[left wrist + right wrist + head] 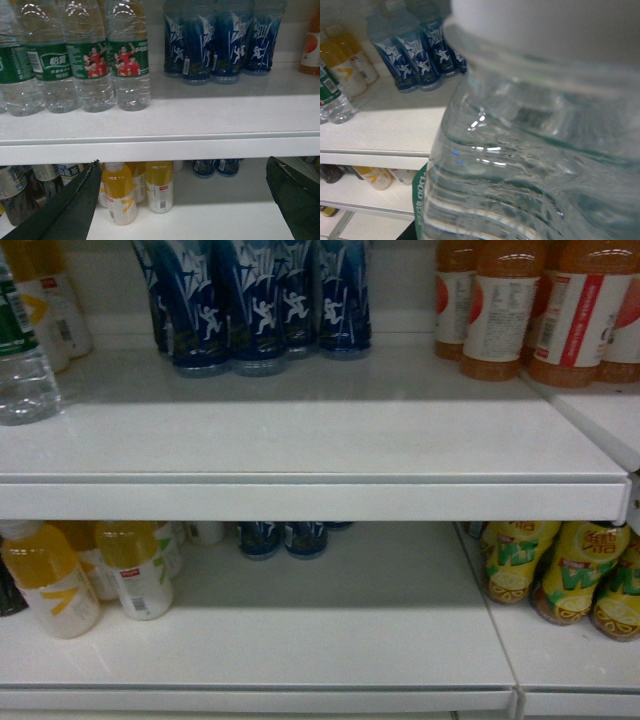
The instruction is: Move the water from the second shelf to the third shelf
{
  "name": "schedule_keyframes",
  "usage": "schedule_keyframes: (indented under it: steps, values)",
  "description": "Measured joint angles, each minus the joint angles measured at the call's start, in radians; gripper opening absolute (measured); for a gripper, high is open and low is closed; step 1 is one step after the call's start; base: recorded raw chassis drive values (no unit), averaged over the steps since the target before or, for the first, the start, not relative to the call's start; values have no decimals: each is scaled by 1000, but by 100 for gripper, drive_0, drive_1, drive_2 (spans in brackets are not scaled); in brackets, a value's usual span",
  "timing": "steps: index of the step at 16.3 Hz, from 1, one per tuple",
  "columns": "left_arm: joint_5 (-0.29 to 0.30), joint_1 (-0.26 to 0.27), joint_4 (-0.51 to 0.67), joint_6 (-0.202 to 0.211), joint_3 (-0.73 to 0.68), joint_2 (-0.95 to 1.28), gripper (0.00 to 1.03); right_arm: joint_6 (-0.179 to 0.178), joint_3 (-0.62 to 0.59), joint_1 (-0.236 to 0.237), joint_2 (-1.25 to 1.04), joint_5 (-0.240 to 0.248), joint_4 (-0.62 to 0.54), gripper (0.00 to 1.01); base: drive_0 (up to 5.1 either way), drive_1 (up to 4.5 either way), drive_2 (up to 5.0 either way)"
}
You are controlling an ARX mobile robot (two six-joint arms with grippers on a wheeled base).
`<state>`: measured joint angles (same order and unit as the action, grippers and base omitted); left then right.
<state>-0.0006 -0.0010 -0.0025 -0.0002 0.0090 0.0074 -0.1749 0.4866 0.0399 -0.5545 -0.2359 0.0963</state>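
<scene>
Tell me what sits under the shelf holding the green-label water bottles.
Under the shelf holding the water bottles, yellow drink bottles stand on the lower shelf, with blue bottles further back. The shelf edge hides their tops; the left gripper's fingers cover the left corner.

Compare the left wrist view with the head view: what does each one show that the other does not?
Only the left wrist view shows the row of water bottles and the open left pincer. Only the head view shows the orange drinks and the yellow-green bottles. Both show the blue bottles, the yellow bottles and the white shelf.
</scene>
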Motion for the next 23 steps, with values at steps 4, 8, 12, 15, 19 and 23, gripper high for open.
schedule_keyframes:
  steps: [4, 8, 12, 15, 19, 23]
  values:
    - [0, 0, -1, 0, 0, 0, 98, 0, 0, 0, 1, -1, 0, 43, -510, 236, 236]
    - [1, 0, -1, 0, 0, 0, 98, 0, 0, 0, 0, 0, 1, 43, -504, 241, 241]
    - [0, 0, -2, 0, 0, 0, 98, 0, 0, 0, 0, 0, 1, 43, -498, 247, 247]
    - [0, 0, 0, 0, 0, 0, 98, 0, 0, 1, 0, 0, 0, 43, -503, 243, 243]
    - [0, 0, 1, 0, 0, 0, 98, 0, 0, 0, -2, -1, 1, 43, -491, 255, 255]
    - [0, 0, -2, 0, 0, 0, 98, 0, 0, 0, -1, 0, -2, 43, -500, 245, 245]
